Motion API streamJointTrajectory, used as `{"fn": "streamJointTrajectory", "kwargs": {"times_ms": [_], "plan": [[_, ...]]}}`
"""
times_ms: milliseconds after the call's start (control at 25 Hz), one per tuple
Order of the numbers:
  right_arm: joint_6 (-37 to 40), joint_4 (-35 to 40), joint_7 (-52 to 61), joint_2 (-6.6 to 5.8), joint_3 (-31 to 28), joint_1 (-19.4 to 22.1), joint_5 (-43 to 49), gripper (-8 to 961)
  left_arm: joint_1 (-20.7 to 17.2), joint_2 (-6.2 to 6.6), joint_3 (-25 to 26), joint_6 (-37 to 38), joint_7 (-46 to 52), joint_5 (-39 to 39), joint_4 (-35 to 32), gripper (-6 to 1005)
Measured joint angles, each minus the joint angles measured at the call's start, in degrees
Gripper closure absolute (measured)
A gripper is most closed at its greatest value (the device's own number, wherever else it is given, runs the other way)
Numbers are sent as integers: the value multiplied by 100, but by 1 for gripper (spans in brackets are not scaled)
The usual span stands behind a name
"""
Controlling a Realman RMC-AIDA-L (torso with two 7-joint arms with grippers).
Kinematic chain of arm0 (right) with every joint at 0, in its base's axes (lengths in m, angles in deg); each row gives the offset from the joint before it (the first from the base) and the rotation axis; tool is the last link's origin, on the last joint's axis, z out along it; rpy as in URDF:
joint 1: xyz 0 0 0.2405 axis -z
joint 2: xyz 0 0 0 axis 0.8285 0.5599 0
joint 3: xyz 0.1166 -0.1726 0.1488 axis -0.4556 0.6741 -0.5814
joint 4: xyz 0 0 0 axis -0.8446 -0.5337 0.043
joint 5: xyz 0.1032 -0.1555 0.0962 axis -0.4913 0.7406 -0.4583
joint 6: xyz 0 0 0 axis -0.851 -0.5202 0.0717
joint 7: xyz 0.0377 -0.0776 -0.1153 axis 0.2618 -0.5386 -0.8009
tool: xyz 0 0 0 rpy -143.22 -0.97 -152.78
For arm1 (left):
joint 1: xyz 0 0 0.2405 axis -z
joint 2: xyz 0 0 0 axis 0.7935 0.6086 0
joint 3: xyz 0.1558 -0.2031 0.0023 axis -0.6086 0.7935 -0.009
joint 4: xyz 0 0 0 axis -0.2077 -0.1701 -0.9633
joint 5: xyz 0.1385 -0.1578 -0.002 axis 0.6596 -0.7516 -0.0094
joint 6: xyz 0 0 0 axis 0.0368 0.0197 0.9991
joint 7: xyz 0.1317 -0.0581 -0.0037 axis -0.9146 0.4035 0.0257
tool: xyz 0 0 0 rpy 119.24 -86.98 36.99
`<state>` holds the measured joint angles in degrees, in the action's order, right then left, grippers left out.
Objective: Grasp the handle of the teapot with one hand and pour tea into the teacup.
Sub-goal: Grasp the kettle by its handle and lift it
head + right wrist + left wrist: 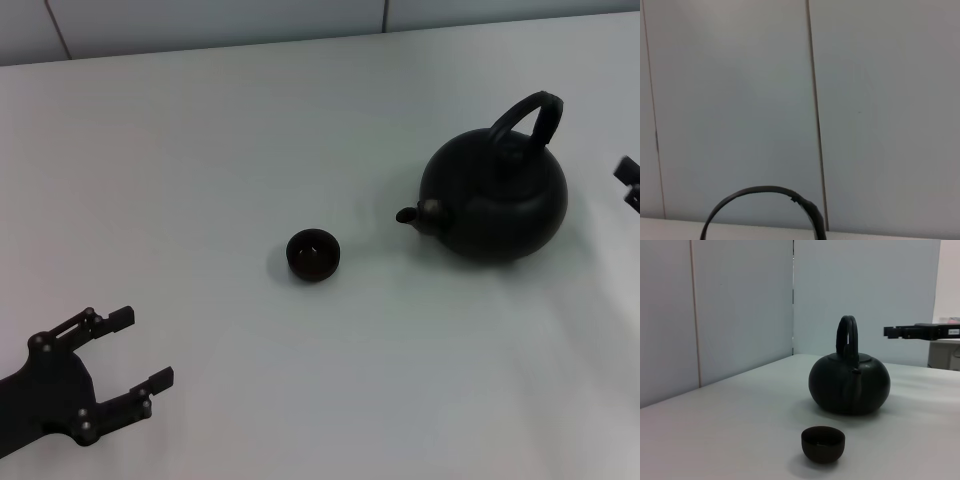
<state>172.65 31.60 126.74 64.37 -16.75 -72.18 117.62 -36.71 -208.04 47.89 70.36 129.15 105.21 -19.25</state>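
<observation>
The matte black teapot point(492, 205) stands on the right of the white table point(300, 120), its stubby spout pointing at the small dark teacup point(313, 254) near the middle. The arched handle point(530, 112) rises over the lid. My right gripper point(630, 186) shows only one fingertip at the right edge, beside the teapot and not touching it. My left gripper point(145, 348) rests open and holding nothing at the near left. From the left wrist I see the teacup point(823, 443), the teapot point(849, 382) behind it, its handle point(847, 337) and the right gripper point(892, 332). The right wrist shows only the handle point(765, 192).
Grey wall panels point(200, 20) run along the table's far edge. White tabletop stretches between the cup and the left gripper.
</observation>
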Motion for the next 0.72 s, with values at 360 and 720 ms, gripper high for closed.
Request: {"fn": "streamJointTrajectory", "kwargs": {"times_ms": [360,720], "plan": [[-550,54,76,-50,366,-548,23,388,10,0,0,-1,0,0,-2,193],[-1042,74,140,-29,726,-908,23,411,7,0,0,-1,0,-59,42,193]]}}
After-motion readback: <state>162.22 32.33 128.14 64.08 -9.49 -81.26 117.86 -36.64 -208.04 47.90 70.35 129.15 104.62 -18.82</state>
